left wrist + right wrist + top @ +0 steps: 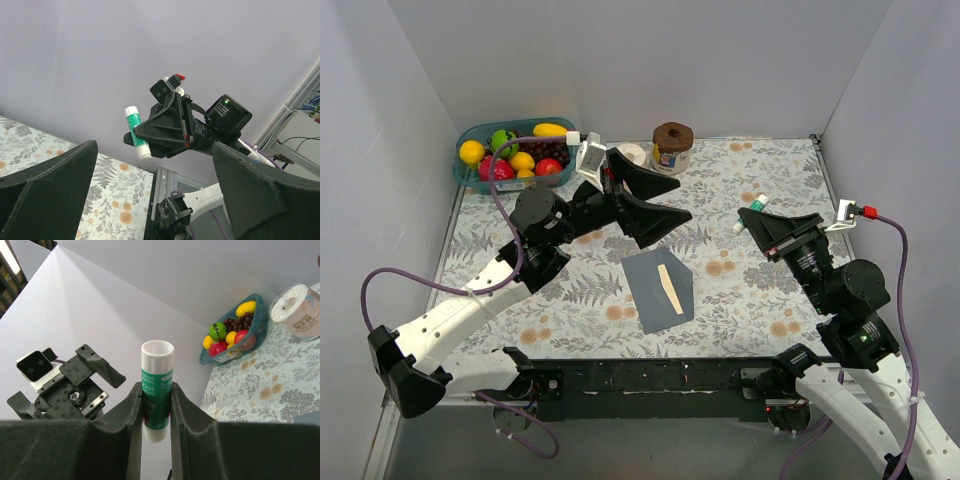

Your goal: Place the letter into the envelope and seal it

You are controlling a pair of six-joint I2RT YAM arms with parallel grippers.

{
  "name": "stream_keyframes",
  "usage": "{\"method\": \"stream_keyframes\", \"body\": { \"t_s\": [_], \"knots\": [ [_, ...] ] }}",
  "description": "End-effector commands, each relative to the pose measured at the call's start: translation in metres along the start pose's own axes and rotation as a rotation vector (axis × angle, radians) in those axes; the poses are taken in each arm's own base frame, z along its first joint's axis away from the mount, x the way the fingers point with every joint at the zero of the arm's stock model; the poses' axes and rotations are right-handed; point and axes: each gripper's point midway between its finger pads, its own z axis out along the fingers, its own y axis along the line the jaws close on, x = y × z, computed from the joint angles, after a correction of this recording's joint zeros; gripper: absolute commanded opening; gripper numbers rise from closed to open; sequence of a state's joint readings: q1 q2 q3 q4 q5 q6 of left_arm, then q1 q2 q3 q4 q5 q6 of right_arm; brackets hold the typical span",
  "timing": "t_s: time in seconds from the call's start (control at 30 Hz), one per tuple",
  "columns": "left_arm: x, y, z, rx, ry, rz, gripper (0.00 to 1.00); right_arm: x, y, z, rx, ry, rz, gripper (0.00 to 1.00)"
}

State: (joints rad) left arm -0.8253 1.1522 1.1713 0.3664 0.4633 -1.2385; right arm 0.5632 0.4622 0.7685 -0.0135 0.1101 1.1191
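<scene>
Grey envelope (648, 300), glue stick (157, 385), fruit basket (220, 357)

glue stick (157, 360) label half hidden inside the right end effector (156, 389).

On my feed I see a teal basket (480, 128) of fruit in the far left corner of the floral counter (750, 290). Along the back wall near it stand a white paper roll (295, 310) and a brown-lidded jar (672, 146). A green-labelled glue stick (157, 385) is up off the counter at the right.
</scene>
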Motion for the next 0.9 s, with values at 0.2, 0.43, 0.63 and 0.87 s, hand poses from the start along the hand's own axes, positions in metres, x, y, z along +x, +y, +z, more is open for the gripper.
{"method": "stream_keyframes", "body": {
  "t_s": [0.2,0.43,0.63,0.87],
  "knots": [
    [-0.006,0.021,-0.004,-0.126,-0.017,-0.012,0.98,-0.012,0.021,0.009,-0.059,-0.007,-0.282,0.01],
    [0.001,0.078,-0.004,-0.412,0.02,-0.008,0.98,0.033,0.019,0.023,-0.178,0.284,-0.62,0.01],
    [0.034,0.111,-0.011,-0.539,0.142,-0.018,0.95,0.049,0.031,0.018,-0.302,0.37,-0.707,0.01],
    [0.05,0.136,-0.02,-0.647,0.199,0.005,0.95,0.056,0.039,0.012,-0.371,0.422,-0.736,0.01]
  ]
}}
